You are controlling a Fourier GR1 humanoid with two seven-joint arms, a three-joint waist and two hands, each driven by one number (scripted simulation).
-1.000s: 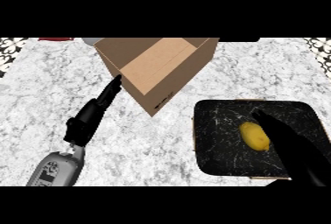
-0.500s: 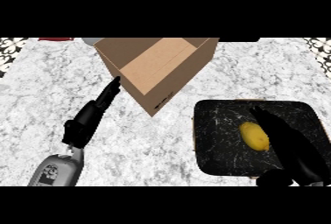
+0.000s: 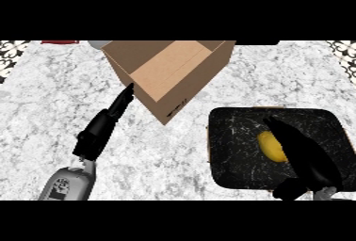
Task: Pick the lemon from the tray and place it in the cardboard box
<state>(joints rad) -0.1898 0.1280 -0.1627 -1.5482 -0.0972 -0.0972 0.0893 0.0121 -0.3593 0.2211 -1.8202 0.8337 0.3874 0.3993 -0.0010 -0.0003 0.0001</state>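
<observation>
right hand (image 3: 300,149) over lemon (image 3: 270,146) | tray (image 3: 233,155) | left hand (image 3: 111,117) beside cardboard box (image 3: 170,70)

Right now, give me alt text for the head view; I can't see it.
The right hand reaches over a black tray, fingers straight beside the lemon, not yet gripping it. An open cardboard box sits up-left of the tray on the marble counter, the left hand alongside it.

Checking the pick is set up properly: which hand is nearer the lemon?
Right. The right hand lies over the tray, right beside the lemon. The left hand is far off by the cardboard box.
</observation>
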